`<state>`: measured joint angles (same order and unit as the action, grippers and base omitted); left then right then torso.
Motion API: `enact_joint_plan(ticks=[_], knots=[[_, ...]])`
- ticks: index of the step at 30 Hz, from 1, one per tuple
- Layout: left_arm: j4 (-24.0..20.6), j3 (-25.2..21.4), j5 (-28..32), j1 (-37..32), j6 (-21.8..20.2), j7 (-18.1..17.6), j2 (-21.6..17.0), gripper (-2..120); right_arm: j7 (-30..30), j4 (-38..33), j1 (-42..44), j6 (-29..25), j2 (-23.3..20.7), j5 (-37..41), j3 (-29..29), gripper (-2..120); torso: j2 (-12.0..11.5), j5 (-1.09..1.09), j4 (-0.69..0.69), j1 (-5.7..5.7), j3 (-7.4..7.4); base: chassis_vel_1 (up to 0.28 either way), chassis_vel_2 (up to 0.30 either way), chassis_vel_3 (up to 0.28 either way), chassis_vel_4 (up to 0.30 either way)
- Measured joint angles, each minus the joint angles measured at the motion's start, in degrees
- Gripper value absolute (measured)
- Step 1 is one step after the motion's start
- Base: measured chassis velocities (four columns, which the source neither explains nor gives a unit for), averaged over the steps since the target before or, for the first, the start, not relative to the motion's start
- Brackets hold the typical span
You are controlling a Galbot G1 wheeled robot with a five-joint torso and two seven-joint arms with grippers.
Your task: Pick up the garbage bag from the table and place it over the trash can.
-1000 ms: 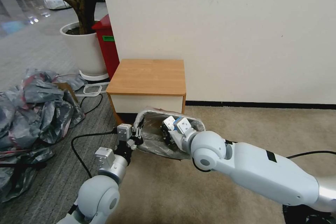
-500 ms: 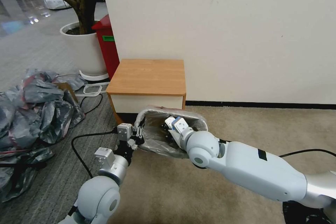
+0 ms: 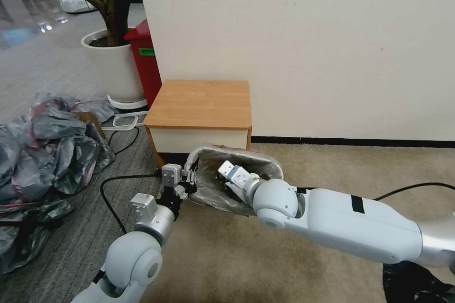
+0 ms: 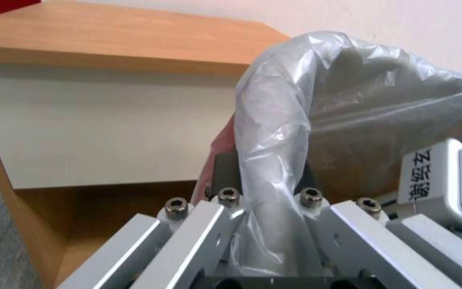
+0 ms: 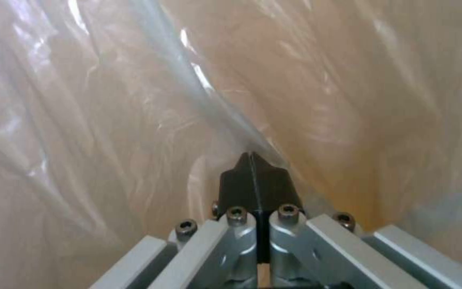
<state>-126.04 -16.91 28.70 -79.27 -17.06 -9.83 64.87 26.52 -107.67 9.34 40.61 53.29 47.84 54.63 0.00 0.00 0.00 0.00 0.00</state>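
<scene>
I judged the garbage bag (image 3: 215, 190) light, flimsy, slippery; my left gripper (image 3: 190, 181) pinched its 9 o'clock rim fold, right gripper (image 5: 254, 166) closed inside.

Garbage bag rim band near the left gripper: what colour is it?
Pink-red, against the translucent grey garbage bag; the left wrist view shows it best, beside the left gripper.

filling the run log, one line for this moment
left tool: shut on bag rim | right tool: shut, inside bag | bag: over carpet, by table
</scene>
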Motion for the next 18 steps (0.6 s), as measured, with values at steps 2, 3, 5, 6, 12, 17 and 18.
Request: enact_joint_plan(ticks=[2,3,5,6,12,17,18], knots=[[-0.07,-0.04,-0.26,-0.01,-0.12,0.34,-0.06,5,-1.54,0.21,-1.25,0.01,-0.22,0.05,0.69,0,0.00,0.00,0.00,0.00,0.00,0.000,0.000,0.000,0.000],[-0.12,-0.14,-0.64,-0.05,-0.18,0.69,-0.08,5,-3.34,0.36,-2.36,0.02,-0.44,0.05,1.22,0,0.00,0.00,0.00,-0.01,0.00,0.000,0.000,0.000,0.000],[-0.15,-0.27,-1.05,-0.12,-0.23,1.12,-0.08,5,-5.96,0.47,-3.45,0.02,-0.70,0.04,1.70,0,0.00,0.00,0.00,0.00,0.00,0.000,0.000,0.000,0.000],[-0.21,-0.33,-1.22,-0.20,-0.26,1.34,-0.08,5,-8.73,0.60,-4.18,0.02,-0.82,0.04,1.94,0,0.00,-0.01,0.00,0.00,0.00,0.000,0.000,0.000,0.000],[-1.06,-0.59,-1.32,-0.52,-0.78,1.74,-0.13,5,-20.82,3.05,-5.28,0.03,-0.03,-2.71,1.68,0,0.00,0.00,0.00,0.00,0.00,0.000,0.000,0.000,0.000],[-1.75,-0.77,-1.31,-1.13,-0.98,1.83,-0.11,5,-23.39,4.77,-5.64,0.03,0.69,-4.53,1.51,0,0.00,0.00,0.00,0.00,0.00,0.000,0.000,0.000,0.000],[-1.99,-0.83,-1.31,-1.41,-1.02,1.84,-0.04,5,-23.52,5.12,-5.72,0.05,0.92,-4.70,1.51,0,0.00,0.00,0.00,0.00,0.00,0.000,0.000,0.000,0.000]])
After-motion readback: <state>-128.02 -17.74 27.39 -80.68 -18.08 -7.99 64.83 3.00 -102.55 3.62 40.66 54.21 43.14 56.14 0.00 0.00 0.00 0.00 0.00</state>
